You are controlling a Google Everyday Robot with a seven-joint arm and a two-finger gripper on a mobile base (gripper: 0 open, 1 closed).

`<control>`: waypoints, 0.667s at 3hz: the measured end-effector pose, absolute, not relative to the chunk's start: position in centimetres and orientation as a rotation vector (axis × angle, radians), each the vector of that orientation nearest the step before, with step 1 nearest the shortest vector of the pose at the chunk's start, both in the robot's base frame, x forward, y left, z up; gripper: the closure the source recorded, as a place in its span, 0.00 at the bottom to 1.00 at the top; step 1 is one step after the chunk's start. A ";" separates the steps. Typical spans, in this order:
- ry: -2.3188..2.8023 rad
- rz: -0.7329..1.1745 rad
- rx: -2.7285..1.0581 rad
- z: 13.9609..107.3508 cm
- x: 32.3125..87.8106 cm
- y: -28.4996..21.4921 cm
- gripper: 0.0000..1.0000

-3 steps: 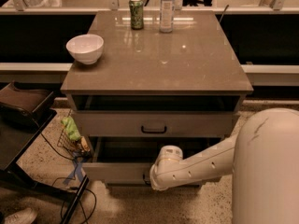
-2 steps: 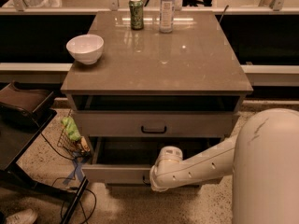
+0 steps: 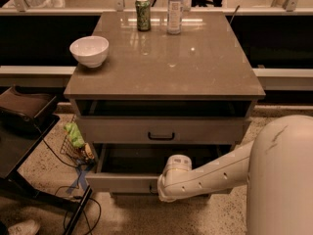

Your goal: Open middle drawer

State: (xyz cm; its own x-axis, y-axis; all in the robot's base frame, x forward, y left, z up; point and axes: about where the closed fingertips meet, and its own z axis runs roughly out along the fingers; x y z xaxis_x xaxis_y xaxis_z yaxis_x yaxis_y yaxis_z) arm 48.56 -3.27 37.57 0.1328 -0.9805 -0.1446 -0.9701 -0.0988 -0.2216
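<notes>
Jutting out toward the near side, your pale, flat-fronted middle drawer point(image 3: 122, 182) shows a dark inside, with the gripper point(image 3: 164, 184) at its front (whether it grips, you cannot tell).

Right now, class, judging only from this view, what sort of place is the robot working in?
Probably an office kitchenette or break area: a drawer cabinet topped with a white bowl, a green can and a water bottle. The gripper is low, at the front of the pulled-out drawer.

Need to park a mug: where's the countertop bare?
Bare: countertop centre, front and right, past the white bowl at left. Crowded: back edge, green can beside clear bottle. Tool sits low at the front of the pulled-out drawer.
</notes>
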 end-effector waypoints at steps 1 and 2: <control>1.918 -0.068 -2.143 37.9 47.9 -3.6 1.00; 1.918 -0.068 -2.143 37.9 47.9 -3.6 1.00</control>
